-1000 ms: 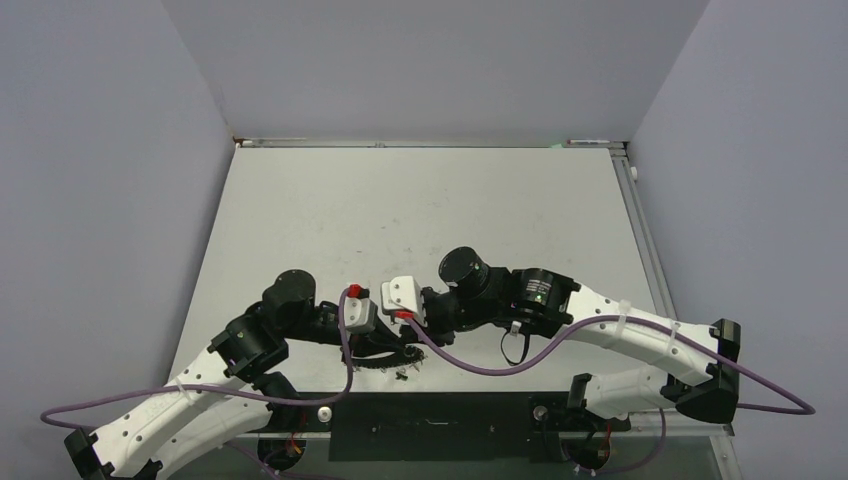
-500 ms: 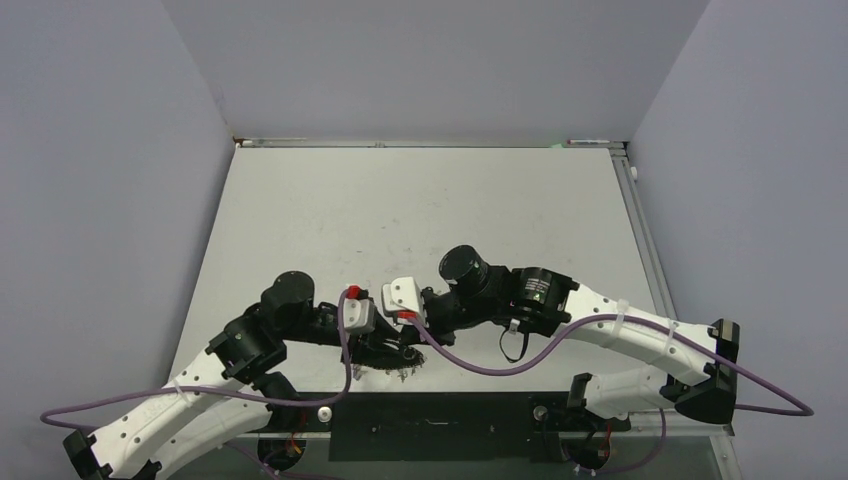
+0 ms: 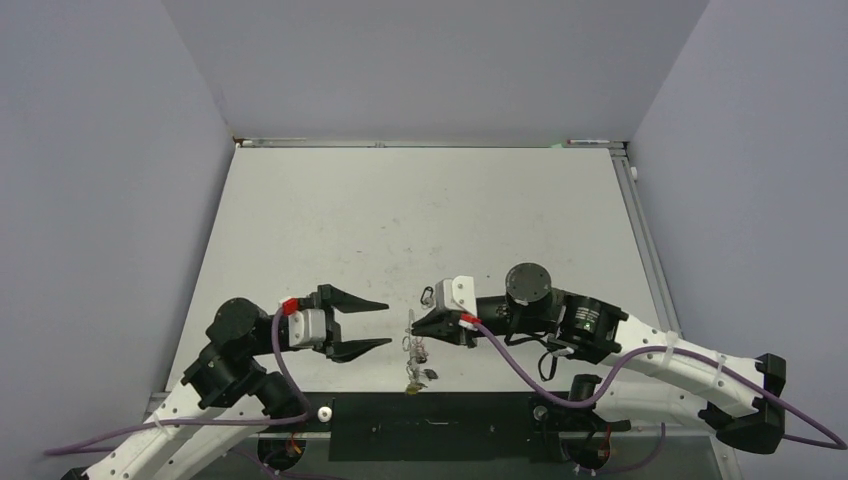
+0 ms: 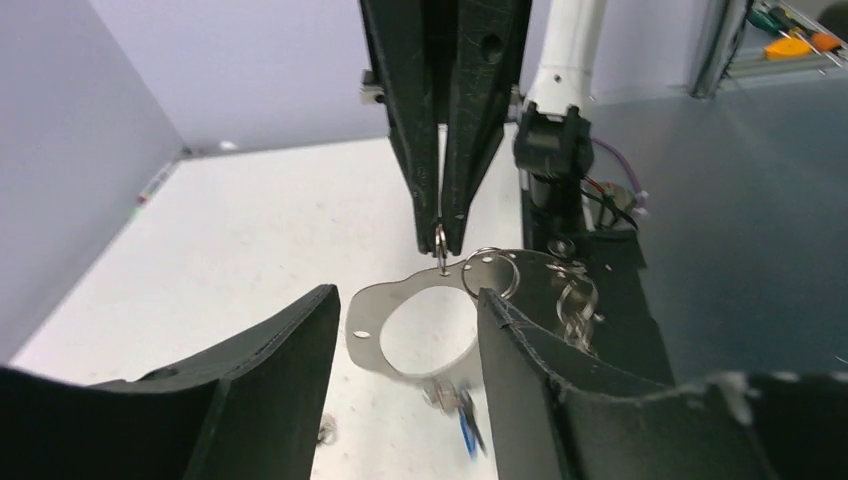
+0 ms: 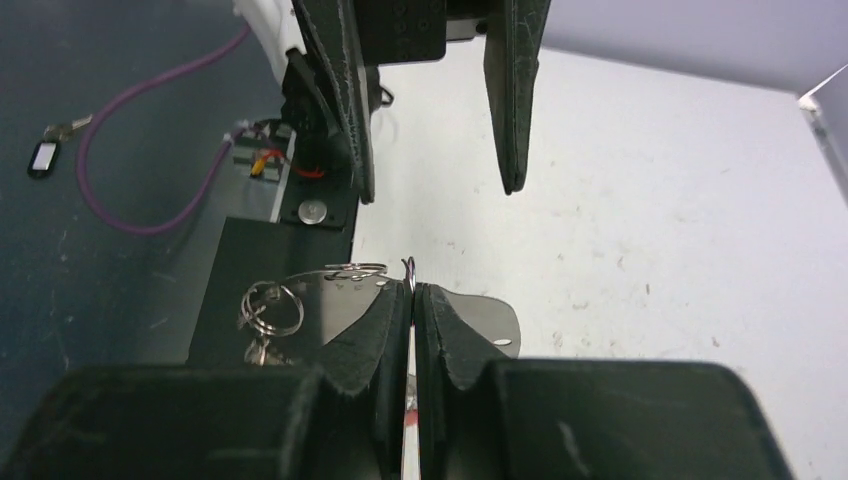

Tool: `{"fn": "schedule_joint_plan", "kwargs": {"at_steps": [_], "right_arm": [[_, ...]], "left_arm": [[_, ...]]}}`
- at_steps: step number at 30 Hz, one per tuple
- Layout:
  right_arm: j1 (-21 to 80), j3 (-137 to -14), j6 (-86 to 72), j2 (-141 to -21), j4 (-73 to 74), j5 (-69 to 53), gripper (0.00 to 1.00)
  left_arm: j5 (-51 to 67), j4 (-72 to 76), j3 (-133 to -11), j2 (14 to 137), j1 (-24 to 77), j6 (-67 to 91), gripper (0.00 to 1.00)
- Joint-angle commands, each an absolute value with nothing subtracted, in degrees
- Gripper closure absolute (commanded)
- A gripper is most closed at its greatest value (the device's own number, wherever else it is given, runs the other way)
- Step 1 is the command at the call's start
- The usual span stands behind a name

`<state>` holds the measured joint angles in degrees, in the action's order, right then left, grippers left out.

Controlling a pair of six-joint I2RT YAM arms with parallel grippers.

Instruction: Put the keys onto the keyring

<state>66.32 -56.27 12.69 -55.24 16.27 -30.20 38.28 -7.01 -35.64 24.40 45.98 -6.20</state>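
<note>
Our right claw [image 3: 412, 326] is clamped tight on a small ring [image 4: 440, 238] at the top of the keyring [image 4: 365, 350], so the whole bunch dangles over the front part of the worktop [image 3: 420, 220], about midway along. A few keys [image 3: 417, 372] hang underneath. Our left claw [image 3: 388, 323] is spread fairly wide just beside it, touching nothing. We reckon hanging it this way keeps the loop facing the left claw.
</note>
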Motion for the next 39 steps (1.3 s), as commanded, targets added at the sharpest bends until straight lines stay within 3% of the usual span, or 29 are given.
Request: {"fn": "schedule_joint_plan", "kwargs": {"at_steps": [1, 12, 21, 39], "right_arm": [[65.51, -51.7, 8.15, -49.95, -5.02, -29.09, 0.95], [65.13, -45.77, 1.3, -50.07, -24.08, -33.14, 0.95], [64.38, -43.39, -3.49, -53.49, -34.84, -33.82, 0.95], [63.98, -43.85, -4.7, -58.16, -38.17, -35.53, 0.95]], "left_arm": [[37.82, 11.23, -30.76, 21.45, 43.11, 2.25, 0.53], [42.41, 29.34, -26.38, 23.94, 37.97, 12.28, 0.69], [45.41, 34.07, -24.65, 23.79, 37.44, 15.55, 0.71], [46.33, 35.29, -24.26, 23.76, 37.35, 17.2, 0.8]]}}
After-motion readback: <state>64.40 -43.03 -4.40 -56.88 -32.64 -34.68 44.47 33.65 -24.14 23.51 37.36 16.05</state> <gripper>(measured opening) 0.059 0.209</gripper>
